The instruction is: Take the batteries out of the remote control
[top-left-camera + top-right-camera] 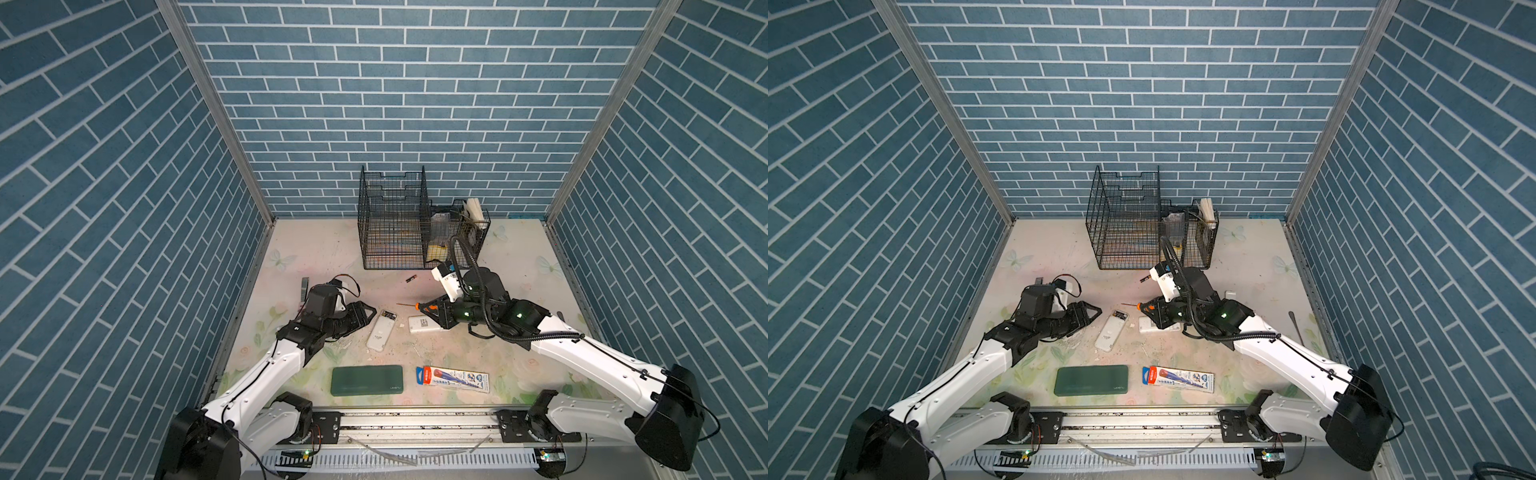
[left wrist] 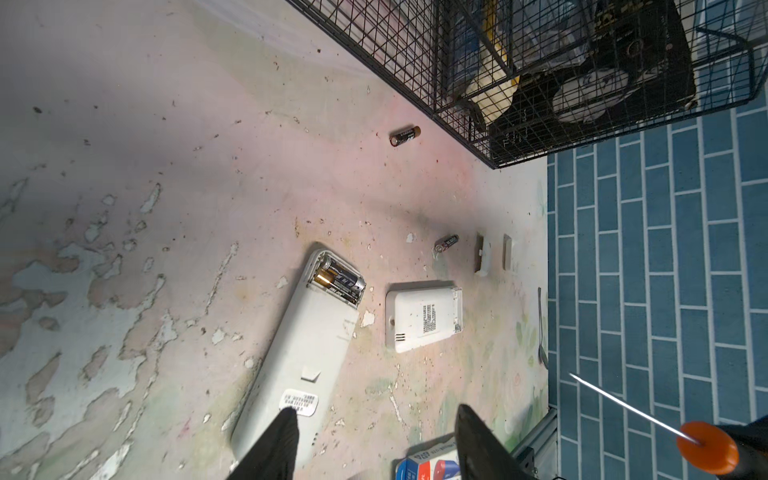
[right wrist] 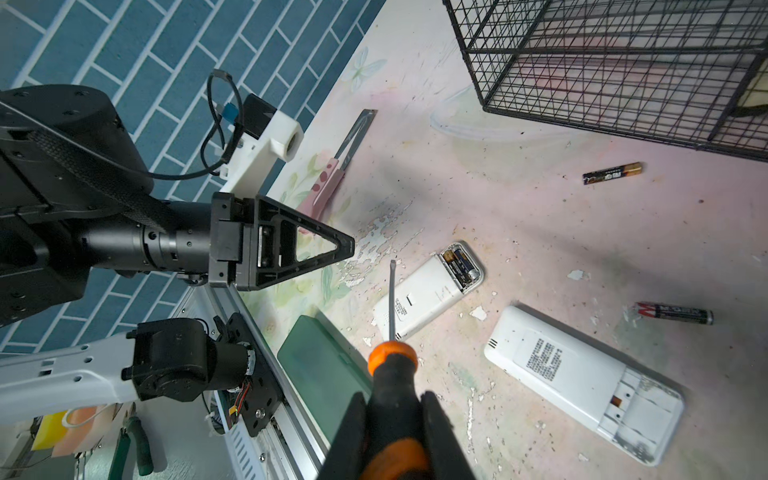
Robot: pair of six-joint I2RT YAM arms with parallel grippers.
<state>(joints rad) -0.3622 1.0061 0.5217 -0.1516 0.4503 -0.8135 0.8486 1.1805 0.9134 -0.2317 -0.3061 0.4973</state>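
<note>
A white remote control (image 1: 381, 331) lies back-up in mid table with its battery bay uncovered and two batteries (image 2: 338, 282) still inside. A second white remote (image 1: 424, 324) beside it has an empty bay (image 3: 640, 411). One loose battery (image 1: 411, 279) lies near the wire basket, another (image 3: 673, 312) close to the second remote. My left gripper (image 2: 376, 411) stands open just left of the first remote, one fingertip (image 2: 286, 419) over its lower end, nothing between its fingers. My right gripper (image 3: 395, 399) is shut on the orange-and-black screwdriver (image 1: 415, 306), its blade pointing at the first remote.
A black wire basket (image 1: 395, 224) with clutter stands at the back. A green case (image 1: 367, 379) and a printed packet (image 1: 453, 378) lie near the front edge. Two small covers (image 2: 482, 255) and a pink-handled tool (image 3: 328, 183) lie on the worn table.
</note>
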